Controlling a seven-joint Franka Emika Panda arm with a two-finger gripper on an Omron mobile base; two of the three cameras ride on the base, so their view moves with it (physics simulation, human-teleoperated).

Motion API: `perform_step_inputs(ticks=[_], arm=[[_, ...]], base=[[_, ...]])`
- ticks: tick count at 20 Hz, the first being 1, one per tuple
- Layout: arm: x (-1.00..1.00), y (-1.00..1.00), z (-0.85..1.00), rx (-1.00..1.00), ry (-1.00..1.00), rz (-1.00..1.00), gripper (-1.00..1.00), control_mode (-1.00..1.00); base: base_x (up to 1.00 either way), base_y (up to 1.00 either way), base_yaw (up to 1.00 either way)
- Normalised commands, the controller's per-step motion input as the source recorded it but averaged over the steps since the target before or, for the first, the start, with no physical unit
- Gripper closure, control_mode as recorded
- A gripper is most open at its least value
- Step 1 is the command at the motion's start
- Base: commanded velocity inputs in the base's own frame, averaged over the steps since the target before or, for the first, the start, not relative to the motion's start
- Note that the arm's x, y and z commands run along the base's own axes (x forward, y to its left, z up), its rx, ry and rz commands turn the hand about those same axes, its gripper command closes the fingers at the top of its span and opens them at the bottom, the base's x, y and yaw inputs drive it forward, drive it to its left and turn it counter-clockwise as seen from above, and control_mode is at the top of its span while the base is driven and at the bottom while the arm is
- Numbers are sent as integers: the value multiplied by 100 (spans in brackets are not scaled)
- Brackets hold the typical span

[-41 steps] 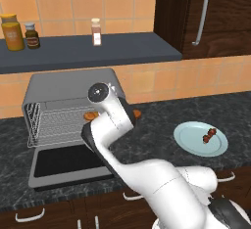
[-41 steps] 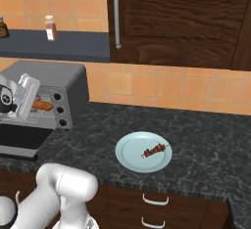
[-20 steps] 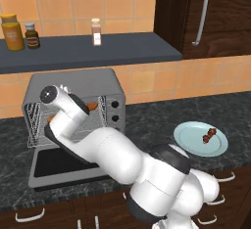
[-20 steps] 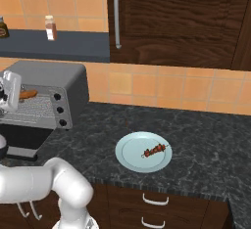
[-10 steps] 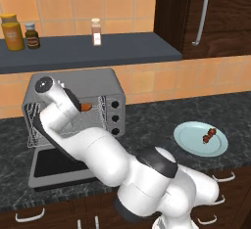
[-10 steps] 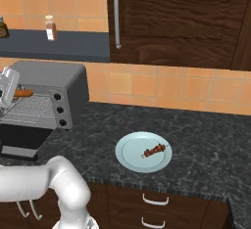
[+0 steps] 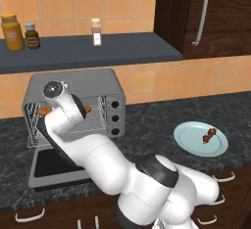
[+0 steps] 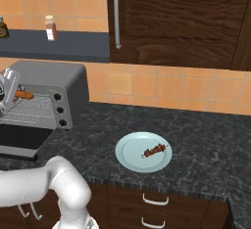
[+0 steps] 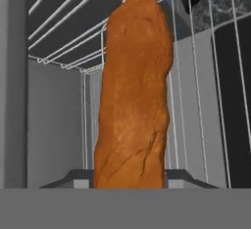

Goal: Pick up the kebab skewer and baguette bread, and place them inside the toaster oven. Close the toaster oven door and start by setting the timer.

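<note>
My gripper (image 9: pixel 128 179) is shut on the baguette bread (image 9: pixel 135 91), a rough orange-brown loaf that lies lengthwise over the wire rack (image 9: pixel 63 47) in the hand view. The toaster oven (image 7: pixel 73 80) stands open with its door (image 7: pixel 54 167) dropped flat in front. My wrist reaches into the cavity, and the loaf's ends (image 7: pixel 43 110) stick out on either side of it. From the right, the baguette bread (image 8: pixel 24 95) shows inside the toaster oven (image 8: pixel 54 76). The kebab skewer (image 7: pixel 209 135) (image 8: pixel 155 150) lies on a pale blue plate (image 7: pixel 188 140) (image 8: pixel 130 157).
A dark shelf (image 7: pixel 88 52) above the oven carries spice jars (image 7: pixel 96 31). Three black knobs (image 7: pixel 114 118) run down the oven's right panel. Dark cabinets with a bar handle (image 7: pixel 202 12) hang at the upper right. The counter (image 8: pixel 206 145) is black speckled stone.
My hand has swung left from the oven's right front into the cavity, carrying the baguette over the rack. The skewer and plate have not moved.
</note>
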Motion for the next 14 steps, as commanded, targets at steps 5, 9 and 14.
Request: perform_step_inputs(ticks=[5,9,14], arm=[[1,-1,-44,7,-2,0,100,-100],[-46,0,-27,4,-1,0,100,-100],[-1,0,-9,0,0,0,100,-100]], base=[[0,0,0],[0,0,0],[0,0,0]])
